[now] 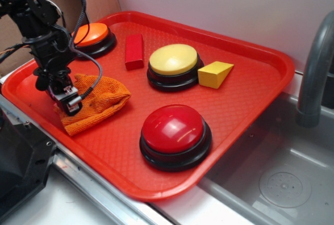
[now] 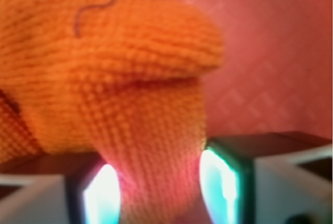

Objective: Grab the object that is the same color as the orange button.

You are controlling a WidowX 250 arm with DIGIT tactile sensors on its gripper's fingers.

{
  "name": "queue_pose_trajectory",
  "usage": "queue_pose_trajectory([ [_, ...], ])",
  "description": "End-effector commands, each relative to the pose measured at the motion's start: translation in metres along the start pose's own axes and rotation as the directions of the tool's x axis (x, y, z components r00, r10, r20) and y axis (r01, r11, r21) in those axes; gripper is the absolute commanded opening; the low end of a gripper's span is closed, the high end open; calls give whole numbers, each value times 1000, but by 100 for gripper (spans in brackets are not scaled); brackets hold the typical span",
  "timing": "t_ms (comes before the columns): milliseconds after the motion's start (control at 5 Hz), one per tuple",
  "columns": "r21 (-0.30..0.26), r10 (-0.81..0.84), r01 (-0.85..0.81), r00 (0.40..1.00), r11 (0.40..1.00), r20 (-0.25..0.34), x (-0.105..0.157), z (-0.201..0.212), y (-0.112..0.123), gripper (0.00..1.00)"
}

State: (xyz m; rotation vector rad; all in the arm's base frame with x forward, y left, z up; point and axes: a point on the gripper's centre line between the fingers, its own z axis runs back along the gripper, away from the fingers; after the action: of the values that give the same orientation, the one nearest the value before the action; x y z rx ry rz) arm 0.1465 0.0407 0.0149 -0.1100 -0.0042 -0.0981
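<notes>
Orange nubby microfibre cloth [image 1: 96, 102] lies rumpled at the near-left of the red plastic tray [image 1: 250, 99], and in the exterior view the black pincer [image 1: 67, 98] is down on its left edge, with the small round orange button [image 1: 91, 34] on its black base farther back in the tray's corner. The red rectangular block [image 1: 134, 51], the yellow-topped button [image 1: 174, 60], the yellow wedge [image 1: 215, 74] and the large red button [image 1: 175, 129] all stand well apart from the grasp. In the wrist view a raised fold of the cloth [image 2: 130, 104] runs down between the two fingers [image 2: 229, 177], which have closed to a narrow gap on it and appear to pinch it. To finish well, the pincer should squeeze firmly on this thick ridge, then rise straight up slowly, since a thin bite of soft weave could slip free.
</notes>
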Motion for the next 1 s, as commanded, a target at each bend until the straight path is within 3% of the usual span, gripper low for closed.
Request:
queue_pose_trajectory([
  [0, -4, -5, 5, 999, 1000, 38, 0, 25, -4, 0],
  [200, 128, 8, -4, 999, 992, -33, 4, 73, -6, 0],
  [400, 220, 9, 2, 999, 975, -51, 11, 118, -23, 0],
  [800, 212, 12, 7, 996, 977, -90, 23, 196, -66, 0],
])
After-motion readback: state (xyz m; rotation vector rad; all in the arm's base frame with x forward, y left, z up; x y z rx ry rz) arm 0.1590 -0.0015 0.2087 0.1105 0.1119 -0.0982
